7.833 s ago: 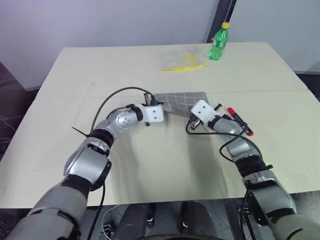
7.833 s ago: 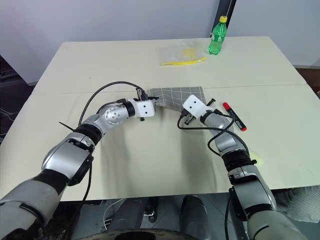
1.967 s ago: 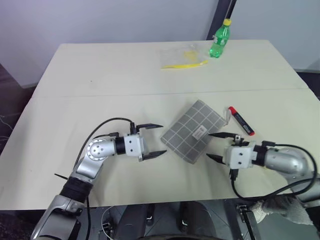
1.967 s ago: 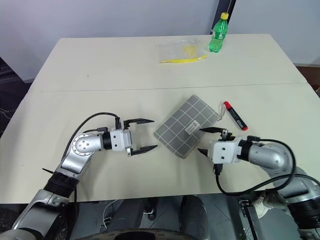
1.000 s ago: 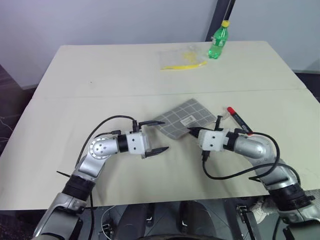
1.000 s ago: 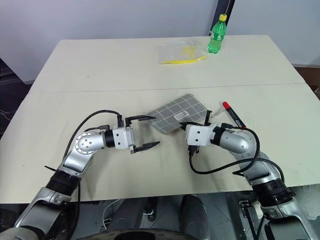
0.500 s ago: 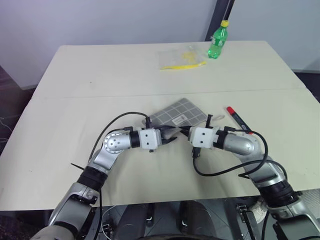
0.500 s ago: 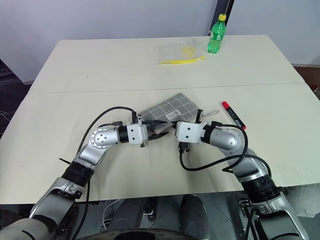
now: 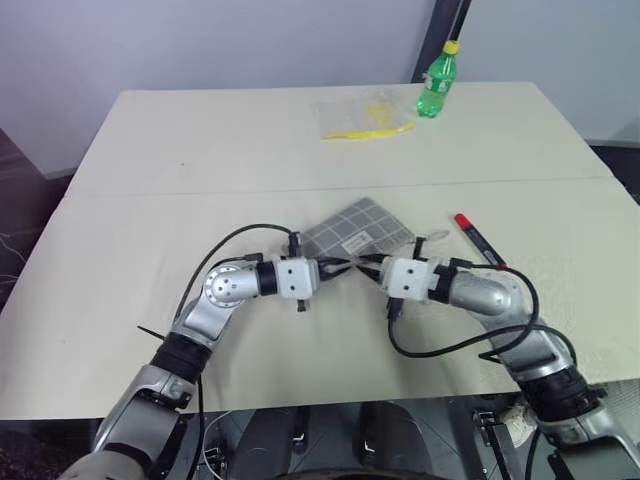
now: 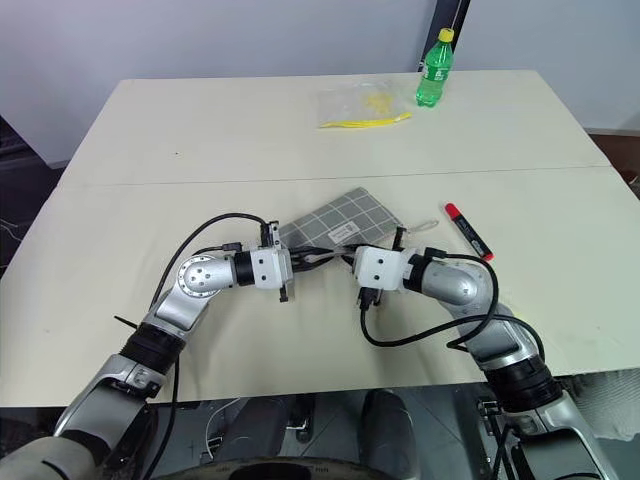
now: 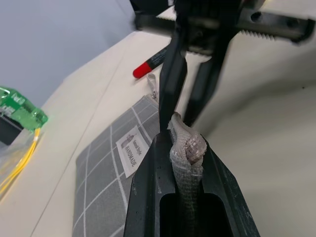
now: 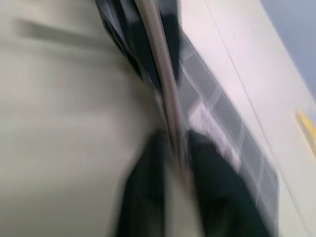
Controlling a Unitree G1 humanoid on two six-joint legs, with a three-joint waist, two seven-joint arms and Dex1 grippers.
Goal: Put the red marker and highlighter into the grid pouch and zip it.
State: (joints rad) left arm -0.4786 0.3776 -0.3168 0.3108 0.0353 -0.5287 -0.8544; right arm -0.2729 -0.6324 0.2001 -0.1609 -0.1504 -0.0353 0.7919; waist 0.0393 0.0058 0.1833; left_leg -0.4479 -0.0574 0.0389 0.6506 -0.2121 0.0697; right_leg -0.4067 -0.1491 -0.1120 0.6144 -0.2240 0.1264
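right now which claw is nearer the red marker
Right. The right claw is at the grid pouch's near edge, the red marker lying off to its right. The left claw pinches that same edge, further from the marker.

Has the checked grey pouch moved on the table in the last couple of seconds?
Yes. The grid pouch has shifted left, away from the red marker, and its near edge is now lifted off the table.

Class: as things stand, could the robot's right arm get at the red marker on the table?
Probably yes: the marker lies bare on the table beside the right arm, but the right gripper is at the pouch edge.
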